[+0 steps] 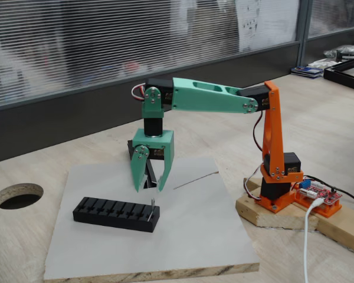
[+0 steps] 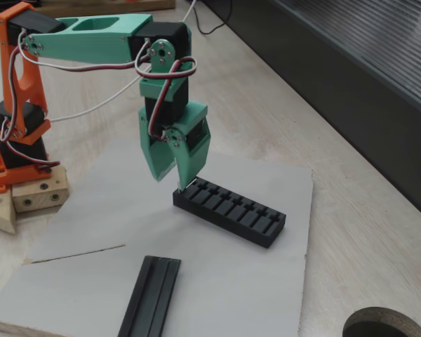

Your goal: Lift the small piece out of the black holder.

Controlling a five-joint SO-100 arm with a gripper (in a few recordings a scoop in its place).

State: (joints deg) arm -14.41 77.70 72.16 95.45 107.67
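From my remote station I see the green gripper (image 1: 150, 187) hanging fingers-down over the grey board (image 1: 183, 247), its two tapered fingers (image 1: 138, 174) spread apart with nothing between them. In that fixed view it sits behind and above the right end of the black holder (image 1: 115, 214), clear of it. The small piece (image 1: 151, 210), a thin silvery sliver, stands upright at the holder's right end, seated in or against the last slot; I cannot tell which.

In the other fixed view, the gripper (image 2: 170, 180) hovers just above the far-left end of the black holder (image 2: 229, 211), one finger tip reaching almost to the block's corner; whether it touches I cannot tell. The sliver itself is too small to make out here. The holder lies diagonally across the grey board (image 2: 266, 295), its row of parallel slots facing up.

A narrower black grooved rail (image 2: 150, 296) lies near the board's front edge, well apart from the holder. A thin crack or cut runs into the board from its edge to the right of the gripper. The arm's orange base (image 1: 275, 177) is fixed on a wooden block (image 1: 265, 213) beside the board, on the pale wooden table (image 1: 318, 118).
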